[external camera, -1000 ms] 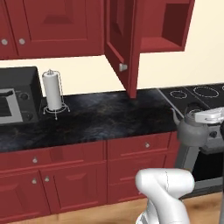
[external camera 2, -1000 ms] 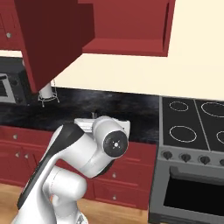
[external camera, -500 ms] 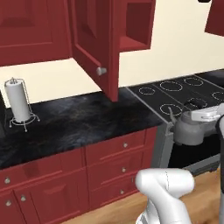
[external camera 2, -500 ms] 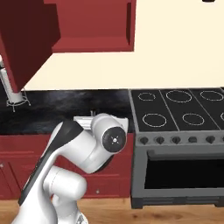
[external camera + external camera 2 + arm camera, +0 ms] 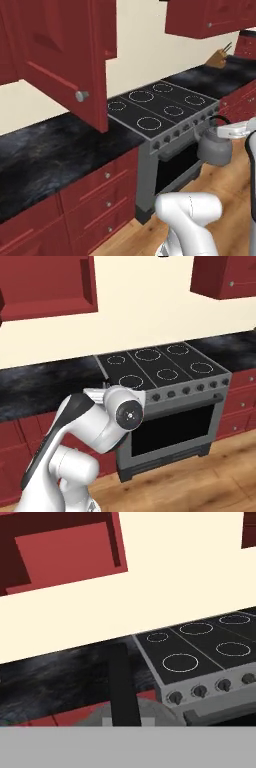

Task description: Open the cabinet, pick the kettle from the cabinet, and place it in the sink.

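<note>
1. Since the kettle (image 5: 214,146) must travel to the sink, in the left base view it hangs in the air in front of the stove (image 5: 162,112), low and clear of the counter (image 5: 55,150). The gripper (image 5: 231,131) is pinched on its arched handle, and the arm is cut off by the right edge. The cabinet (image 5: 60,55) door stands open at the upper left, with its round knob (image 5: 81,95) facing us. The sink I cannot find here.

2. In the right base view the white arm's elbow (image 5: 107,418) stands in front of the stove (image 5: 160,368) and hides the hand and the kettle behind it. The open cabinet (image 5: 50,281) is cut off by the top edge, but its lower shelf can be seen and looks empty.

3. In the hand view the dark handle (image 5: 121,684) rises in the middle, and a grey rounded surface, probably the kettle (image 5: 150,714), lies just under it. The light grey fingertips are on either side of the handle. The stove knobs (image 5: 200,691) are near on the right.
</note>
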